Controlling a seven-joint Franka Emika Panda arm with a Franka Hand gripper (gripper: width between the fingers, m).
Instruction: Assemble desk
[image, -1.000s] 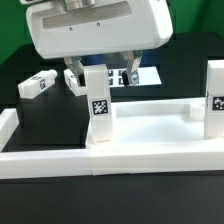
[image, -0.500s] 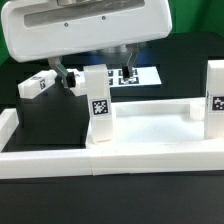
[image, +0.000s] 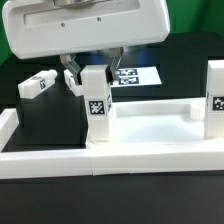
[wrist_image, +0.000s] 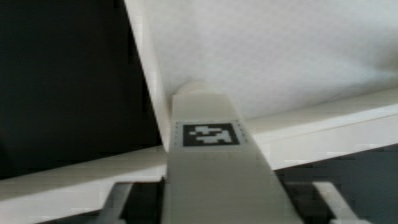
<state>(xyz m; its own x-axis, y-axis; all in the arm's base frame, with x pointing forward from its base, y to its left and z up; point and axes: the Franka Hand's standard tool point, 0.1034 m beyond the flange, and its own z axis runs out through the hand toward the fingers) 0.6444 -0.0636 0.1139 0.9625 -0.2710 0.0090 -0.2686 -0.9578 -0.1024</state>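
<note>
My gripper (image: 92, 75) hangs over the front left corner of the white desk top (image: 150, 125). An upright white leg (image: 96, 105) with a tag stands at that corner, between my two fingers (image: 73, 78). In the wrist view the leg (wrist_image: 215, 150) runs down the middle, with a finger against each side of it. The jaws are closed on the leg. A second upright leg (image: 214, 95) stands at the exterior view's right. A loose leg (image: 37, 85) lies on the black table at the left.
A long white border rail (image: 60, 162) runs along the front and another rail (image: 6, 122) stands at the left. The marker board (image: 140, 75) lies on the table behind my gripper. The gripper body fills the top of the exterior view.
The fingers have drawn closer together around the upright leg. The gripper body has shifted slightly. The leg stays at its corner.
</note>
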